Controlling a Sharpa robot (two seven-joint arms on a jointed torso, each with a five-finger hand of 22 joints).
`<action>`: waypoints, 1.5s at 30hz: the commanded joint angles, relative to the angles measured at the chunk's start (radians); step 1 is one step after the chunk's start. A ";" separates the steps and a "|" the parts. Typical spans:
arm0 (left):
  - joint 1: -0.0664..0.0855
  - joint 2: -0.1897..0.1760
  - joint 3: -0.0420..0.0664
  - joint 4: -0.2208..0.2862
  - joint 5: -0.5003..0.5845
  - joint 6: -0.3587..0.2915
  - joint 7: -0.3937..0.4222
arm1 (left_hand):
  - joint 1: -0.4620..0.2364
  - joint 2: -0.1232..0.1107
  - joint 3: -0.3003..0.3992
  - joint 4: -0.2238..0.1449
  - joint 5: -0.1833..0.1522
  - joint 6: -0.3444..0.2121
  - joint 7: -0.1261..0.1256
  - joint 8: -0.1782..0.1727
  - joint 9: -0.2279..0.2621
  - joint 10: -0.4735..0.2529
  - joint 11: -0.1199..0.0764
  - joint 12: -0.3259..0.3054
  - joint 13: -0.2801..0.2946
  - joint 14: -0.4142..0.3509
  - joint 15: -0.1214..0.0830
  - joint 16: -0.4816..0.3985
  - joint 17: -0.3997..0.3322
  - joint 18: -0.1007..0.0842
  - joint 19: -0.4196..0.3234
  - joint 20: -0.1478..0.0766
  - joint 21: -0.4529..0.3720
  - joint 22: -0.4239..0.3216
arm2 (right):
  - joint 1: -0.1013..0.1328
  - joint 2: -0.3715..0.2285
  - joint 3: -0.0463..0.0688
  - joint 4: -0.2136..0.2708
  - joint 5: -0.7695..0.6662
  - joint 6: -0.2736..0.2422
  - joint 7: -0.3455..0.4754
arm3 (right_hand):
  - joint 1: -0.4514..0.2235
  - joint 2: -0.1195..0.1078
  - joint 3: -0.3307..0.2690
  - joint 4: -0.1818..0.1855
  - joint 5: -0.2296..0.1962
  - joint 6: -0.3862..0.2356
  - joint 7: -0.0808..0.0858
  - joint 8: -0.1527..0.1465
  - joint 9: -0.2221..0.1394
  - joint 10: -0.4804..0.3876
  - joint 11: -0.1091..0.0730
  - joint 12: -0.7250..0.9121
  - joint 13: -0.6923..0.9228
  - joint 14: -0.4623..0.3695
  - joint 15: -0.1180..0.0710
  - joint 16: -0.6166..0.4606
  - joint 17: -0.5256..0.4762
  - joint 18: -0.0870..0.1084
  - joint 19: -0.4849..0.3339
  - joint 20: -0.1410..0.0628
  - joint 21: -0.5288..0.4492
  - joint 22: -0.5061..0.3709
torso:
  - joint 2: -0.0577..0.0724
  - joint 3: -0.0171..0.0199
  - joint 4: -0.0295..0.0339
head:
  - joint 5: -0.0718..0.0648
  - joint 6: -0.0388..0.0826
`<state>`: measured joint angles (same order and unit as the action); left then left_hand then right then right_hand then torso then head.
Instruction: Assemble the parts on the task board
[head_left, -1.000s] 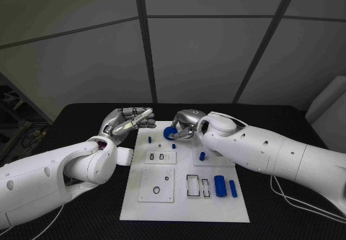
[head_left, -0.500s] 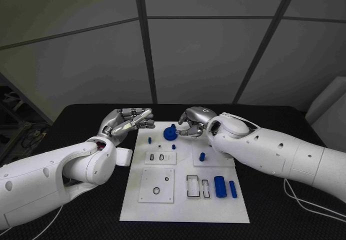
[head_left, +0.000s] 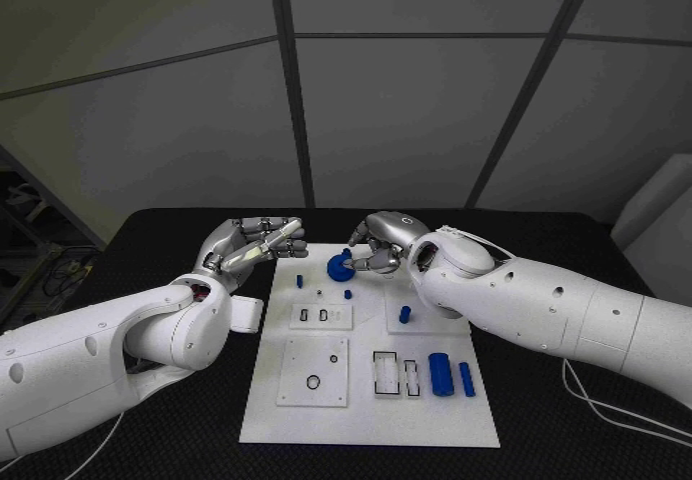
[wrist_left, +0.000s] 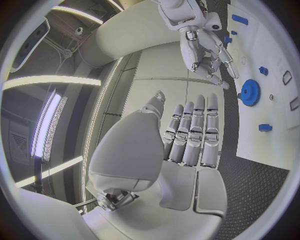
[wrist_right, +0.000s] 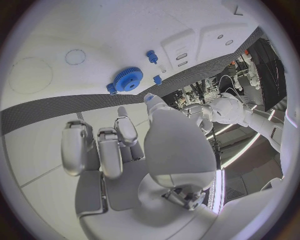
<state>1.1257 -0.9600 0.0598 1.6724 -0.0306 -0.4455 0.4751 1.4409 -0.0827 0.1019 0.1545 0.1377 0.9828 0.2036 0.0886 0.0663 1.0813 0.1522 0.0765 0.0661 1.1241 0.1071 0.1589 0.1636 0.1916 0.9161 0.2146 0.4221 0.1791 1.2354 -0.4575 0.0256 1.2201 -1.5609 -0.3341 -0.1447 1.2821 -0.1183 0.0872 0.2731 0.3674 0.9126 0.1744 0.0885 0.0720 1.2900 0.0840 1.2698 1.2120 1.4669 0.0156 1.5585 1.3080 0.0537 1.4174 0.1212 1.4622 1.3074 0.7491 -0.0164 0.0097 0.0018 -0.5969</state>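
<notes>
A blue gear (head_left: 340, 266) sits on the far part of the white task board (head_left: 368, 420). Just right of it and slightly farther back hovers my right hand (head_left: 378, 241), its fingertips close to the gear but apart from it and holding nothing. The right wrist view shows the gear (wrist_right: 127, 80) lying on the board beyond my right hand (wrist_right: 119, 150). My left hand (head_left: 254, 240) is raised off the board's far left corner with straight fingers side by side and nothing in them. In the left wrist view the gear (wrist_left: 250, 92) lies below the right hand (wrist_left: 203, 45).
Small blue pegs (head_left: 300, 281) (head_left: 346, 293) (head_left: 405, 313) stand on the board near the gear. A thick blue cylinder (head_left: 440, 372) and a thinner one (head_left: 466, 377) lie at the board's right, beside rectangular slots (head_left: 387, 370). Black table surrounds the board.
My right hand, which was over the gear a second ago, has risen and drawn back a little to the right. The gear stays on the board. The left hand has barely moved.
</notes>
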 joint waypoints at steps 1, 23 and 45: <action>0.002 0.002 0.001 0.000 -0.007 0.006 0.005 | -0.008 0.002 0.002 -0.006 -0.004 -0.002 0.008 -0.004 -0.001 -0.003 0.007 -0.003 0.000 -0.006 0.004 -0.005 0.001 -0.013 -0.008 0.001 -0.004 -0.001 | 0.002 0.012 0.000 -0.013 0.010 0.043 0.000 | 0.014 -0.003 0.003 -0.002 -0.007 -0.011 0.000 -0.009 -0.002 0.003 0.006 0.002 0.000 0.100 0.002 0.007 0.248 -0.005 0.004 0.005 0.004 0.046 | 0.000 -0.0013 -0.0010 | 0.001 -0.001; 0.002 0.008 0.001 -0.008 -0.007 0.008 0.003 | -0.008 0.002 0.002 -0.006 -0.004 -0.002 0.008 -0.004 -0.001 -0.003 0.007 -0.003 0.000 -0.006 0.004 -0.005 0.001 -0.013 -0.008 0.001 -0.004 -0.001 | -0.003 0.085 -0.001 -0.093 0.003 0.160 -0.018 | 0.050 -0.001 0.010 -0.016 -0.050 -0.025 -0.024 -0.025 -0.004 0.008 -0.014 0.008 0.008 0.102 -0.013 0.009 0.255 -0.005 0.002 -0.004 0.003 0.045 | 0.000 0.0000 -0.0005 | 0.003 -0.003; 0.002 0.006 0.001 -0.012 -0.007 0.010 -0.001 | -0.009 0.003 0.002 -0.007 -0.004 -0.001 0.008 -0.005 0.000 -0.002 0.007 -0.004 0.000 -0.006 0.005 -0.007 0.002 -0.013 -0.011 0.002 -0.005 -0.002 | -0.003 0.048 -0.001 -0.058 -0.004 0.077 -0.004 | 0.060 0.008 0.015 -0.021 -0.054 -0.018 -0.021 -0.022 -0.002 0.021 -0.013 0.020 0.023 0.103 -0.014 0.011 0.259 -0.006 0.006 -0.008 0.006 0.051 | -0.001 0.0012 -0.0023 | 0.005 -0.005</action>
<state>1.1257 -0.9539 0.0598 1.6609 -0.0306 -0.4451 0.4715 1.4409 -0.0827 0.1049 0.1516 0.1377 0.9828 0.2036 0.0893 0.0663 1.0813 0.1521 0.0765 0.0661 1.1214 0.1098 0.1589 0.1648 0.1916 0.9126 0.2182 0.4221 0.1782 1.2313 -0.4044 0.0251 1.1540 -1.5587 -0.1910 -0.1625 1.3331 -0.1088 0.1030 0.2574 0.3157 0.8877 0.1520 0.0688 0.0714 1.3025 0.0713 1.2856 1.2334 1.4669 0.0086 1.5659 1.3075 0.0541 1.4209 0.1175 1.4621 1.3073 0.7485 -0.0158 0.0070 0.0067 -0.6028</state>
